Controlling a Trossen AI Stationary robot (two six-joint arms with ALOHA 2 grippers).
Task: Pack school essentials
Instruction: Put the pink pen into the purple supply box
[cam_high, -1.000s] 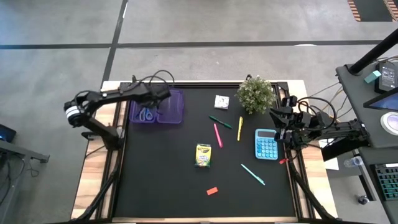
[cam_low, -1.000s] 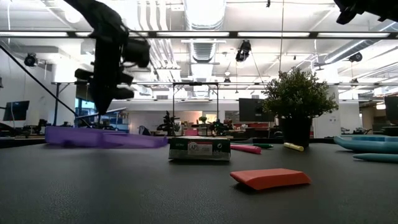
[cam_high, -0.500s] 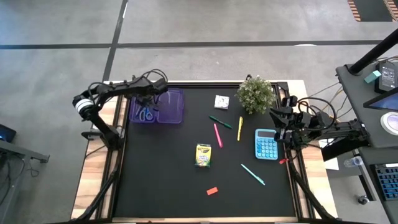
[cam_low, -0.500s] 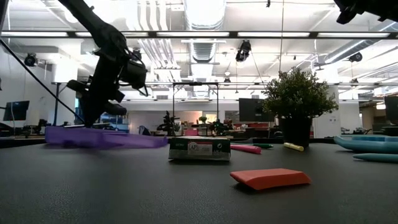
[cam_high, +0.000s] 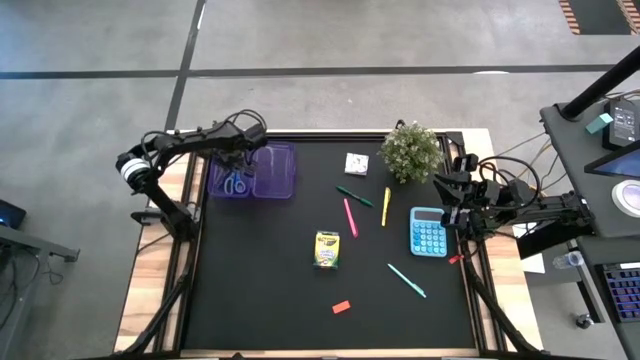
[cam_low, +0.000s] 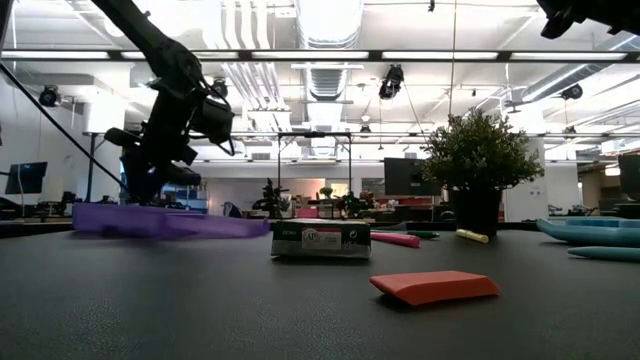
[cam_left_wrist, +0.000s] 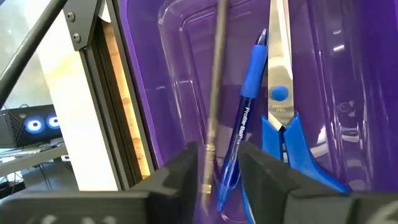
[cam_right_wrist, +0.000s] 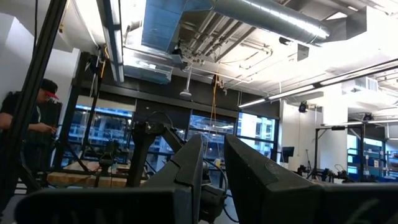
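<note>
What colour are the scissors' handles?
Blue. The scissors lie in the purple case, clearest in the left wrist view.

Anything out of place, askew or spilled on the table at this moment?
Nothing spilled or damaged. The blue scissors, blue pen and grey pencil lie in the purple case, under the left pincer. The pens, crayon box and red eraser lie scattered, unpacked. The potted plant stands upright.

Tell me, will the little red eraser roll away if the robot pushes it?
Probably not. The red eraser looks like a flat slab lying on its broad face, so it should slide rather than roll. It seems small and likely light, so a nudge may spin it on the dark table.
</note>
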